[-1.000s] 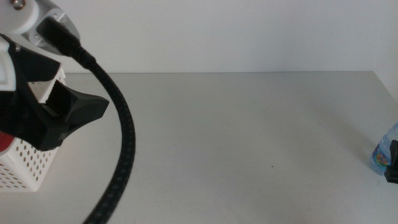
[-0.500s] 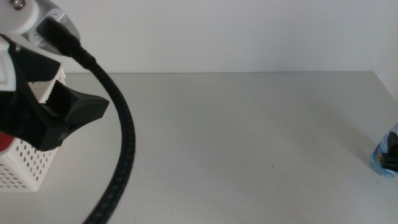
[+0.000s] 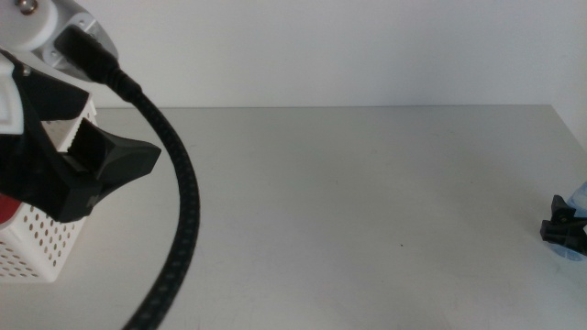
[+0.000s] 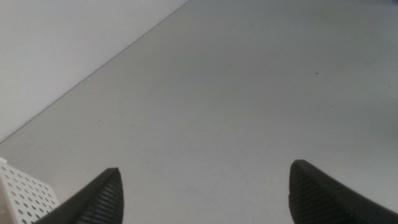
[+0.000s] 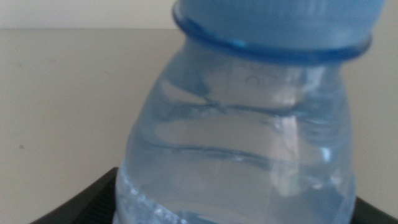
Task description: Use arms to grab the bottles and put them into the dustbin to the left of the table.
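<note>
A small clear water bottle (image 5: 239,130) with a blue cap fills the right wrist view. It stands between the jaws of my right gripper (image 5: 236,186), which is open around its body. In the middle view that gripper (image 3: 564,229) is at the table's right edge and hides all but a sliver of the bottle (image 3: 581,192). My left gripper (image 3: 83,147) hangs open and empty over the white perforated dustbin (image 3: 32,243) at the left. A patch of red (image 3: 5,209) shows at the bin's top. The left wrist view shows the left gripper (image 4: 205,180) above bare table.
The pale grey tabletop (image 3: 348,202) stretches between the two arms. The left arm's black cable (image 3: 179,229) curves down across the left part of the middle view. A corner of the dustbin (image 4: 22,196) shows beside the left jaw.
My right gripper has slid in from the right edge around the water bottle, which now shows far less in the middle view. The left arm has not moved.
</note>
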Motion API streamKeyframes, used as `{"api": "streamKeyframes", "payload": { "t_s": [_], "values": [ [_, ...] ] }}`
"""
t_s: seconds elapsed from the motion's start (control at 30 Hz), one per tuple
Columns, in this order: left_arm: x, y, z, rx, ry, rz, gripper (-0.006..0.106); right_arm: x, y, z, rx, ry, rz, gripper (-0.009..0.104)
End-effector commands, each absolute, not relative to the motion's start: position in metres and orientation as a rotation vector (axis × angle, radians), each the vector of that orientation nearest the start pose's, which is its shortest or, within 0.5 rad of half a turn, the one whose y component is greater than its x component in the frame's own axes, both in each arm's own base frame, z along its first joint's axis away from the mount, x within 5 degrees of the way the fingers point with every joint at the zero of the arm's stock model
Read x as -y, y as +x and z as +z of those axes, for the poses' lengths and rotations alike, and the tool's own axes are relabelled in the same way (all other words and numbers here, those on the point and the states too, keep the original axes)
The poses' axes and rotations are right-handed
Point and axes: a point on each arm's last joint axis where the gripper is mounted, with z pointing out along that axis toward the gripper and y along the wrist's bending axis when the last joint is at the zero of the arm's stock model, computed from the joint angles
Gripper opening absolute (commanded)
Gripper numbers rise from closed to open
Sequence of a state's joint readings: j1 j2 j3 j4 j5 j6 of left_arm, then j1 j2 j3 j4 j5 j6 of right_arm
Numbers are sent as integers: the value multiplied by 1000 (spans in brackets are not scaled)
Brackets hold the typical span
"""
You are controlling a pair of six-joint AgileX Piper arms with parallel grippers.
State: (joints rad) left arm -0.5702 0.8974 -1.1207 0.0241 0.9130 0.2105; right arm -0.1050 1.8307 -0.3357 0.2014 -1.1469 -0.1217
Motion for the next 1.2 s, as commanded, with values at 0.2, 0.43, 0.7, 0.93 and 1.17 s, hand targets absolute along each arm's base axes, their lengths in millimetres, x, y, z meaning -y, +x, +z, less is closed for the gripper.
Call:
{"api": "streamKeyframes", "payload": {
  "t_s": [0.2,0.43,0.7,0.93,1.17],
  "values": [
    [86,135,428,-1923,800,-202,88,35,265,143,-1608,124,-219,-1],
    [86,135,428,-1923,800,-202,88,-47,295,189,-1415,-130,135,-1],
    [86,135,428,-1923,800,-202,88,-177,344,226,-1425,-510,541,-1],
    [86,135,428,-1923,800,-202,88,-246,357,221,-1372,-712,630,-1],
    [86,135,428,-1923,801,-201,88,-254,360,194,-1420,-696,684,-1]
  ]
}}
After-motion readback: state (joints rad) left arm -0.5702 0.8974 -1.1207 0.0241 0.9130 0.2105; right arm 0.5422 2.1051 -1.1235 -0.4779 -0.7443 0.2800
